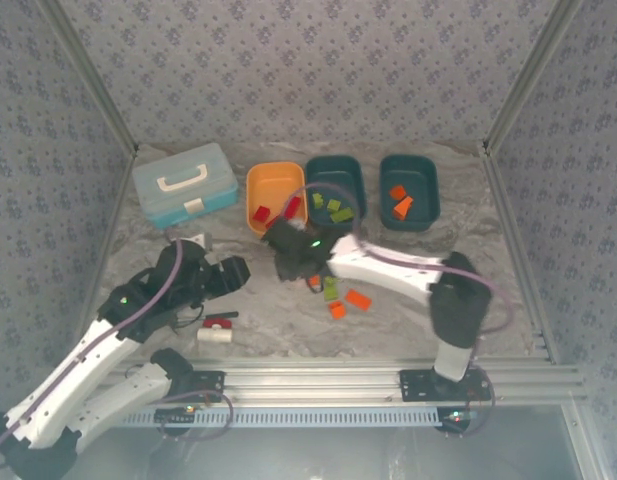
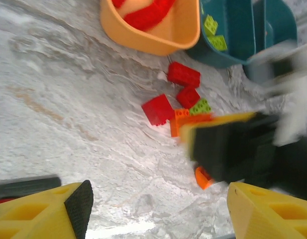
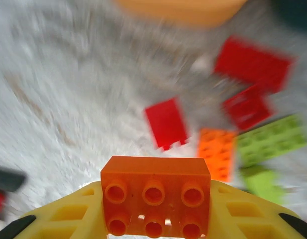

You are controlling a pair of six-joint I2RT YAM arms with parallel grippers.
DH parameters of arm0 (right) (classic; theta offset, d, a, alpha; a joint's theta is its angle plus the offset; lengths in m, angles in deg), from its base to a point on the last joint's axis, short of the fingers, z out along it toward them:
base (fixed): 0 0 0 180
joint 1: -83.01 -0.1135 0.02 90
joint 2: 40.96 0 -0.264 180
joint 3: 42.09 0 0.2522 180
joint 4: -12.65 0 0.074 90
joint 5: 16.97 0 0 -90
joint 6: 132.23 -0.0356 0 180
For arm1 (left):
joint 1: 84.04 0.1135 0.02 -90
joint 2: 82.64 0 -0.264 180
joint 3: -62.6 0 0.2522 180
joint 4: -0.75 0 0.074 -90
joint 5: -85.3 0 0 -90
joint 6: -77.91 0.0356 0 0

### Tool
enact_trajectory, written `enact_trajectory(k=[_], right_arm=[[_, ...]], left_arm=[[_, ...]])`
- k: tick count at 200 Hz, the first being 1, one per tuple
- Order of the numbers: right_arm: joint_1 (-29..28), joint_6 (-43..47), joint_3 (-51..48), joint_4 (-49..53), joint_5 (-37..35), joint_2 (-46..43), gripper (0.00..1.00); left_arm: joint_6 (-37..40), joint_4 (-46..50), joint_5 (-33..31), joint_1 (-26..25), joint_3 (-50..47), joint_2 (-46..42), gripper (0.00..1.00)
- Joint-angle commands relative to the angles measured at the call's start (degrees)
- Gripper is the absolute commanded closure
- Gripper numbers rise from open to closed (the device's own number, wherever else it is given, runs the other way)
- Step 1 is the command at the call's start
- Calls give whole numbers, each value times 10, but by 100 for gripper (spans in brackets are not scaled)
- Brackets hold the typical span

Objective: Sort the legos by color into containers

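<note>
White marbled surface [image 1: 168, 300]: carries everything, with the unsorted things gathered at its middle where both arms can reach.
Light blue case [image 1: 185, 183]: far left, lid shut, set aside from the sorting.
Orange tub [image 1: 273, 185]: leftmost of 3 tubs lined along the far side. It holds red pieces, so it looks to serve as the red bin.
Middle teal tub [image 1: 333, 175]: just beside the orange one, with lime green pieces in it.
Right teal tub [image 1: 423, 180]: end of the row, with 2 orange pieces inside. It is the likely home for anything orange.
Right fingers [image 1: 288, 258]: clamped on 1 orange brick [image 3: 155, 199], just in front of the orange tub and over the left side of the pile. The brick sits squarely between the 2 yellow fingers, its 6 round holes toward the wrist camera. That centred hold should keep it from twisting on the way to a tub.
Left fingers [image 1: 231, 270]: apart, with nothing between them, high over bare surface left of the pile. They seem held back to leave the right arm room.
Red-handled tool [image 1: 216, 330]: lies near the left arm on the near side and is not part of the sort.
Loose bricks [image 2: 157, 108]: red, orange and lime green ones lie close together on the surface. They are ahead of the left fingers' gap and not inside it, beside the right fingers.
Stage: partly sorted. By my reading the held brick belongs 2 tubs to the right, so the next carry must pass over the middle tub without dropping it.
</note>
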Motion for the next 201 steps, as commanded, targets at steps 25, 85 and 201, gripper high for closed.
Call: enact_trajectory(k=[25,85,201], right_arm=[[278,60,-53,-20,29,-96,59],[482,18,72,-88,60,100,62],[529,-134,272,0,53,297,52]], left_arm=[[-11,-142,8,-78,-12,117,27],[-10,-208,20,-115,42,252,28],[-19,-203,19,-123,45,290,28]])
